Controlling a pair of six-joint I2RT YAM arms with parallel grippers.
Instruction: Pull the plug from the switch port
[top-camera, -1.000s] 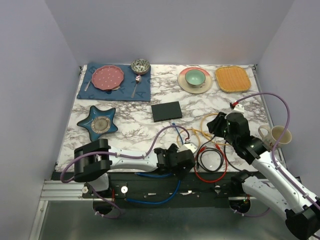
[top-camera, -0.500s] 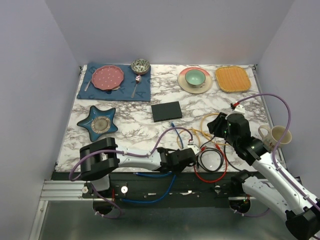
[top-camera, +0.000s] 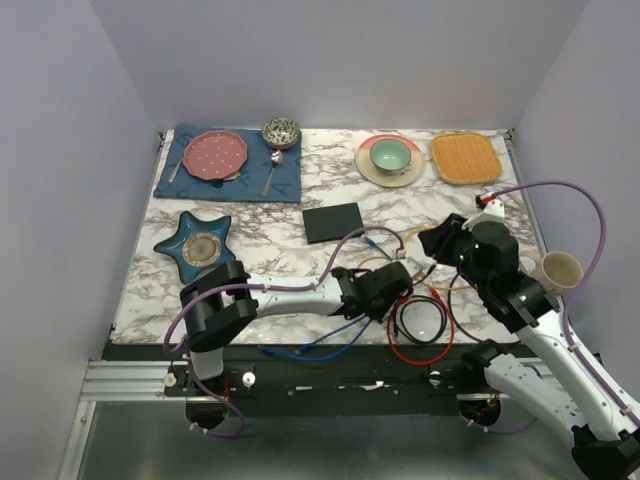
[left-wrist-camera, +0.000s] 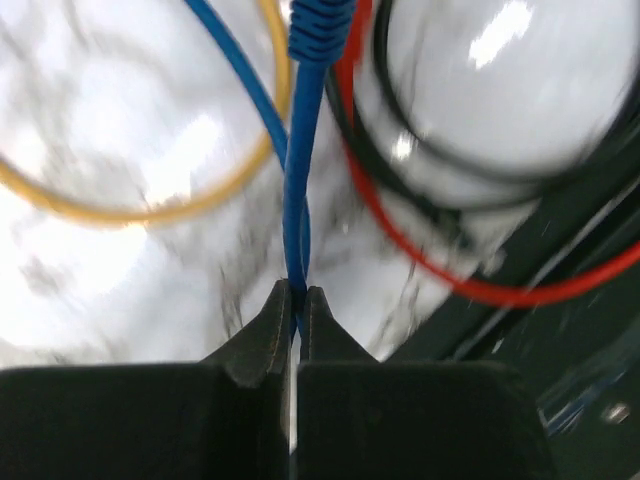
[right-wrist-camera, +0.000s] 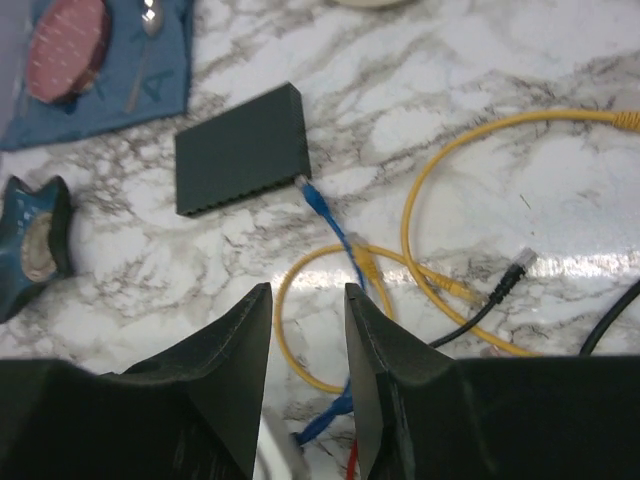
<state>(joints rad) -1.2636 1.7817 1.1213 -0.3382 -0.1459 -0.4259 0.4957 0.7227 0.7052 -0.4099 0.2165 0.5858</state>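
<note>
Switch (top-camera: 333, 222) lies flat on the marble table (top-camera: 260, 262), roughly mid-table and well behind both arms. Its long axis runs left to right, the right end turned a little toward the back. It is a thin matte-black rectangle with a plain top; in the right wrist view one long edge is finely ridged and faces the near side of the table.

The plug (right-wrist-camera: 307, 188) at the tip of the blue cable (right-wrist-camera: 345, 250) sits at the right end of that ridged edge. Whether it is seated in a port or only lying against the corner cannot be told. From there the blue cable runs toward the arms, crossing a loop of yellow cable (right-wrist-camera: 420, 180).

The left gripper (left-wrist-camera: 296, 305) is clenched on the blue cable, jaws pinched together with the line between their tips, just above the marble beside a red cable (left-wrist-camera: 420, 262) and a black cable (left-wrist-camera: 450, 165). The right gripper (right-wrist-camera: 306, 295) hovers over the cable loops, fingers spread, grasping nothing.
</note>
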